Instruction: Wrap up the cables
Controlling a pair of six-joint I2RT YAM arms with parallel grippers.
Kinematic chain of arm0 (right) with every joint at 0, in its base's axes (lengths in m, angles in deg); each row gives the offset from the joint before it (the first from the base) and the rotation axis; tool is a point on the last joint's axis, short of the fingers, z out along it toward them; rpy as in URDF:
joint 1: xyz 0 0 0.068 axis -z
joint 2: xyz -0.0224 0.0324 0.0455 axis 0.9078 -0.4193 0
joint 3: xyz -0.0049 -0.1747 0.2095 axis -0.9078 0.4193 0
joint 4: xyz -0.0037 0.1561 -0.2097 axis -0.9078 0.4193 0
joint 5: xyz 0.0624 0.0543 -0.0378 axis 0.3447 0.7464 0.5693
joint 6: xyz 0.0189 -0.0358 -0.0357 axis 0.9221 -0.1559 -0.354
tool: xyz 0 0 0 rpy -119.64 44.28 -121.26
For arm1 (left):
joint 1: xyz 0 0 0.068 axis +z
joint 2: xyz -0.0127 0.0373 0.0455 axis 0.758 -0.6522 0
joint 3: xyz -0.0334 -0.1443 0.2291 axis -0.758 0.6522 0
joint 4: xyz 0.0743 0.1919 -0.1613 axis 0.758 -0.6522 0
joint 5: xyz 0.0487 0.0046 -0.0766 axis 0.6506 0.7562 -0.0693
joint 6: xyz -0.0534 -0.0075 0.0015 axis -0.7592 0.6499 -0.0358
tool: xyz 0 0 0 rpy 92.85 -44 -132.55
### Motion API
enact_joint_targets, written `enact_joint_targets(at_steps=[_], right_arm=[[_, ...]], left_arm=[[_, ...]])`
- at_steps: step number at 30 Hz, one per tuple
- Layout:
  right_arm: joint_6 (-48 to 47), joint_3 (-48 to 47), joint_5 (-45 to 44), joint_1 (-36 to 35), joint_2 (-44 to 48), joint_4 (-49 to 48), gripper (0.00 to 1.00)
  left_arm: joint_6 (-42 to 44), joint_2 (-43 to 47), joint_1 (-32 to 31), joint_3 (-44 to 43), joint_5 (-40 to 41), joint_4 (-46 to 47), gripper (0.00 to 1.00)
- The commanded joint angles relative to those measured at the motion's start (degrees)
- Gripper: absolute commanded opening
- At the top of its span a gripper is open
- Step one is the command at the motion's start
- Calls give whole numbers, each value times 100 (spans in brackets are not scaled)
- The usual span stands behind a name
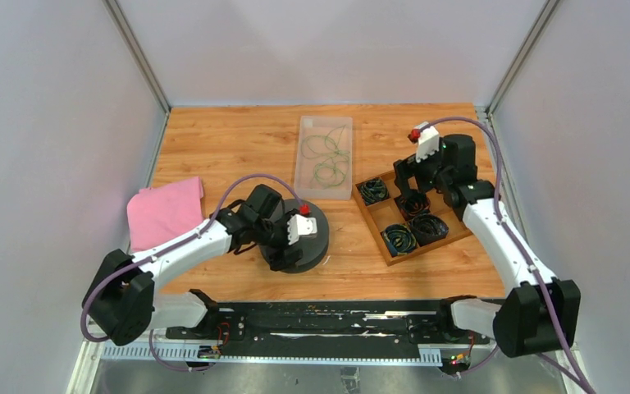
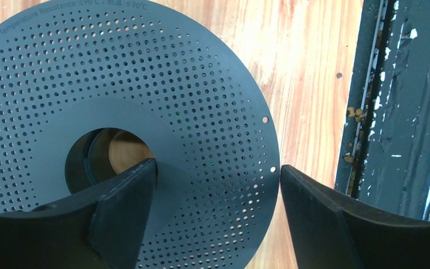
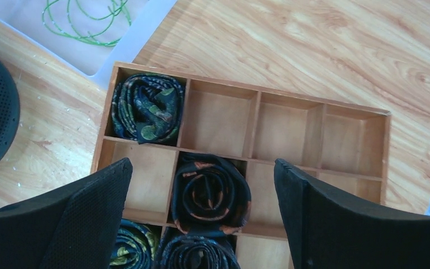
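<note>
Green cables (image 1: 326,161) — looped; inside clear tray (image 1: 299,164)

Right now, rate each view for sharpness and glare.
Top external: even, soft light, no glare; the green cables look thin and faint. Left wrist: the perforated disc is sharp, the fingers dark and featureless. Right wrist: the wooden box is crisp, its compartments lightly shadowed.

The wooden tabletop (image 1: 238,139) carries 4 things: a pink cloth (image 1: 164,211) at 9 o'clock, a clear plastic tray (image 1: 325,121) at 12, a black perforated disc (image 1: 318,246) toward 6, and a wooden compartment box (image 1: 390,209) at 3, set askew.
</note>
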Motion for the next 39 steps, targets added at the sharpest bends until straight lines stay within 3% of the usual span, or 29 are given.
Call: enact_joint_targets(at_steps=[1, 4, 11, 14, 24, 31, 39], right_arm=[[-216, -520, 100, -530, -578, 167, 94], [-542, -1015, -48, -892, -1124, 318, 90], [-735, -2745, 503, -1355, -2757, 767, 84], [-962, -3629, 459, -1527, -3549, 1205, 76], [-2044, -5498, 86, -1790, -5648, 1798, 70], [-2410, -6120, -464, -1869, -6412, 1877, 67], [-2711, -6166, -692, -1904, -6521, 1719, 61]], left_arm=[[-342, 153, -115, 47, 43, 200, 90], [-365, 285, -116, 54, 53, 286, 100], [-464, 480, -29, -364, 19, -9, 98], [-634, 614, 299, -605, -268, -42, 98], [-1147, 431, 1555, -1343, -1465, -679, 98], [-1191, 497, 1590, -1273, -1439, -592, 98], [-1204, 486, 1595, -1180, -1393, -497, 98]])
